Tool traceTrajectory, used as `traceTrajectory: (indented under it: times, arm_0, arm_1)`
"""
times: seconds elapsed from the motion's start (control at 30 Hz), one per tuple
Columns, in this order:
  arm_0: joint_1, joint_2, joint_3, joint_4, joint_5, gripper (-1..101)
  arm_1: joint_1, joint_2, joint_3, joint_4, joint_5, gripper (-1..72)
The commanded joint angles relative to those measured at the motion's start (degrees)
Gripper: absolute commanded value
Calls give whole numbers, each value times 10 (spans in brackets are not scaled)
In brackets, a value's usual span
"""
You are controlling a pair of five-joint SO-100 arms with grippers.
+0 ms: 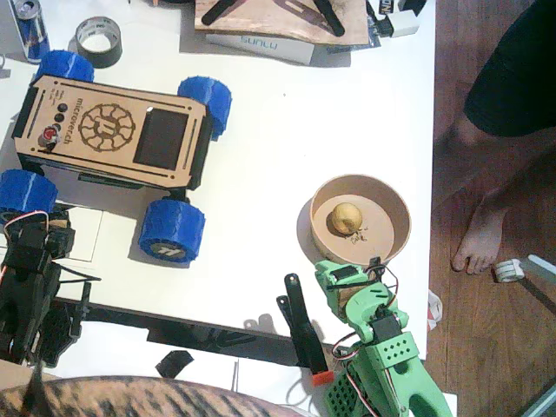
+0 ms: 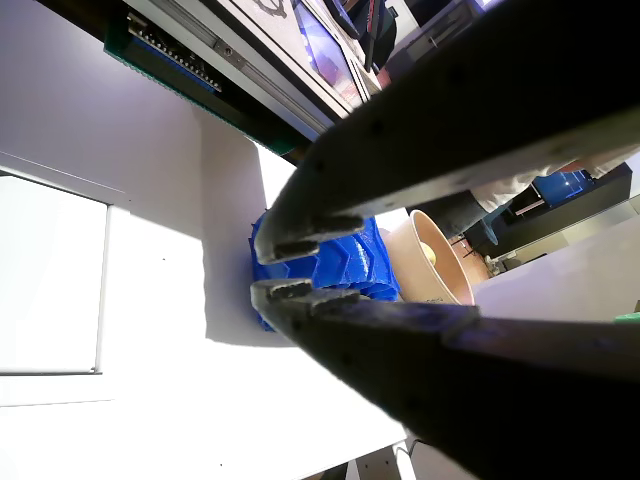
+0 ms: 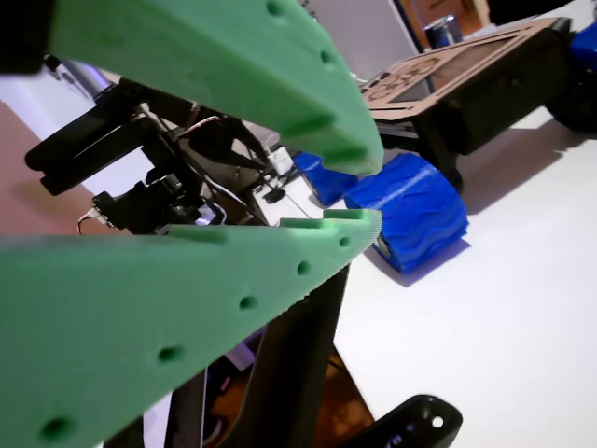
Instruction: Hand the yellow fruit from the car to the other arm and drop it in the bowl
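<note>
Our green right gripper (image 3: 359, 191) hangs with its two jaws a little apart and nothing between them; in the fixed view it sits at (image 1: 334, 278), just beside the near rim of the bowl (image 1: 393, 201). Our black left gripper (image 2: 285, 268) has its jaws nearly together, a thin gap showing, also bare. We count one yellow fruit (image 1: 345, 218), lying inside the one bowl. One car (image 1: 117, 130) stands well apart to the left, and we see four blue wheels (image 1: 172, 229) on it. Beyond it we count one grey tape roll (image 1: 97, 40) and one can (image 1: 30, 26). A person's bare foot (image 1: 478, 241) is on the floor at right.
</note>
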Motion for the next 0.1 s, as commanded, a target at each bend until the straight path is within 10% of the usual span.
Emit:
traceTrajectory:
  times: [0.0, 0.07]
  arm_0:
    - [-4, 0, -4, -11, -1, 3]
    - [-4, 0, -4, -11, -1, 3]
  arm_1:
    - [-7, 5, -3, -1, -8, -2]
    - [-7, 5, -3, -2, -9, -2]
